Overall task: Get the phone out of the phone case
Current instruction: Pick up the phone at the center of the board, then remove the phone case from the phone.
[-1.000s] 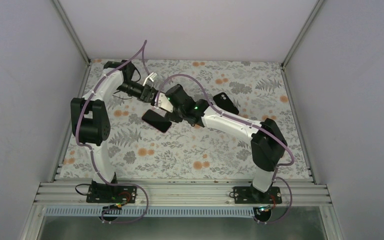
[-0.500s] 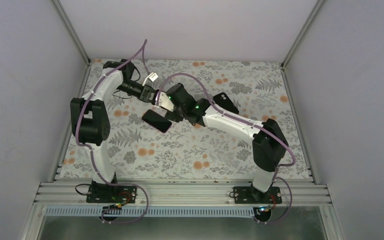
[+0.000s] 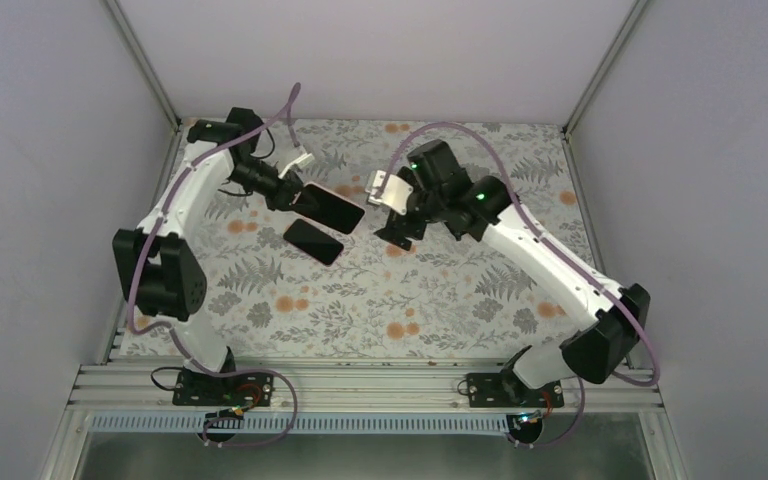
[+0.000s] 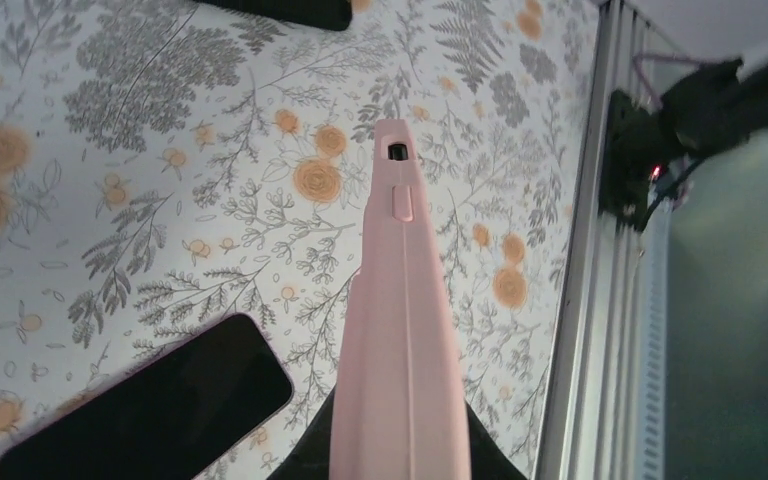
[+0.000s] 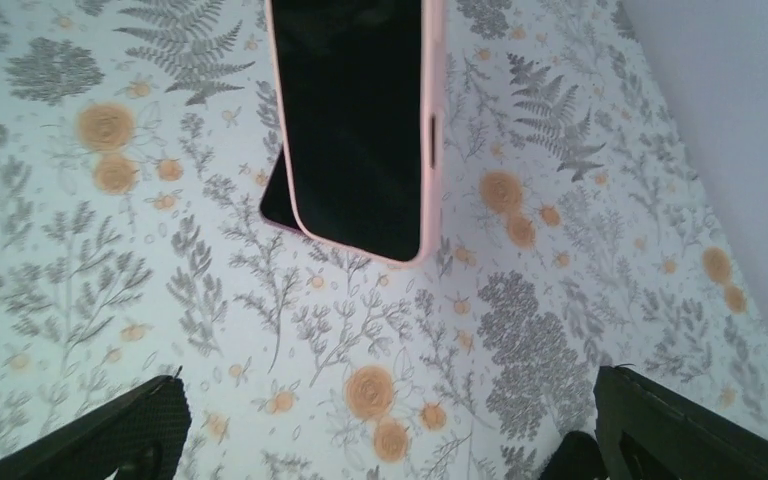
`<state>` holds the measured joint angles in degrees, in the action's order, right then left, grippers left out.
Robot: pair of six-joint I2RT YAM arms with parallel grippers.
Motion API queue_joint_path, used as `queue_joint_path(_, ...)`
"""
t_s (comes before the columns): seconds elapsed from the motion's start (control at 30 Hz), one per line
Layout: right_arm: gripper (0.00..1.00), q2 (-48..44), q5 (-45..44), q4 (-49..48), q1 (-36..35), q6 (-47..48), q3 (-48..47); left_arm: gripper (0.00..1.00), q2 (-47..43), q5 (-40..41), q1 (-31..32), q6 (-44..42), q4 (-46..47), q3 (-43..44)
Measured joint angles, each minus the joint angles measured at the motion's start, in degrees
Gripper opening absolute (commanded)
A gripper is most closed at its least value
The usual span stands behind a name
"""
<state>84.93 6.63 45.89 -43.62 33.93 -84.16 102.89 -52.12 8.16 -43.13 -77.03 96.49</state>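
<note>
Above the floral-print bench (image 3: 440, 300), toward its far left, the left claw (image 3: 302, 194) pinches one end of a pink phone case (image 4: 400, 330) and holds it clear of the surface. The phone (image 5: 350, 110) sits inside the case, its dark screen facing up, with the pink rim showing along its visible edges. Two arms are in view. The right claw (image 5: 390, 385) hovers to the right of the case, apart from it, its two fingers (image 5: 110, 440) spread wide with nothing between them. A second phone (image 3: 313, 241) lies flat on the bench just beneath the held one, screen up, with a thin pinkish rim of its own. The left wrist view also catches a third dark flat thing (image 4: 280, 8) at its top edge, cut off by the frame; what it is cannot be told.
</note>
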Motion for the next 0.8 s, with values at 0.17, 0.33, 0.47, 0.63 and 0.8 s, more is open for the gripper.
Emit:
queue_joint_path(0.17,1.0,-0.5,8.6,5.6,4.5,2.1,-0.2,0.02,-8.1,5.4,5.4,-4.7,-0.4,-1.7)
queue_joint_path(0.33,1.0,6.4,14.2,10.2,5.6,3.3,-2.1,0.02,-14.1,7.3,11.5,-6.4,-1.1,-1.8)
queue_joint_path(0.47,1.0,8.5,17.0,12.2,5.9,4.2,-2.7,0.02,-16.9,9.4,13.2,-6.4,-1.3,-1.9)
queue_joint_path(0.63,0.99,8.5,19.5,13.0,6.6,5.3,-3.7,0.02,-18.2,11.6,15.0,-6.2,-1.4,-4.1)
queue_joint_path(0.8,0.98,10.2,21.4,13.7,7.1,6.1,-4.7,0.02,-18.2,12.8,16.7,-5.8,-1.1,-5.9)
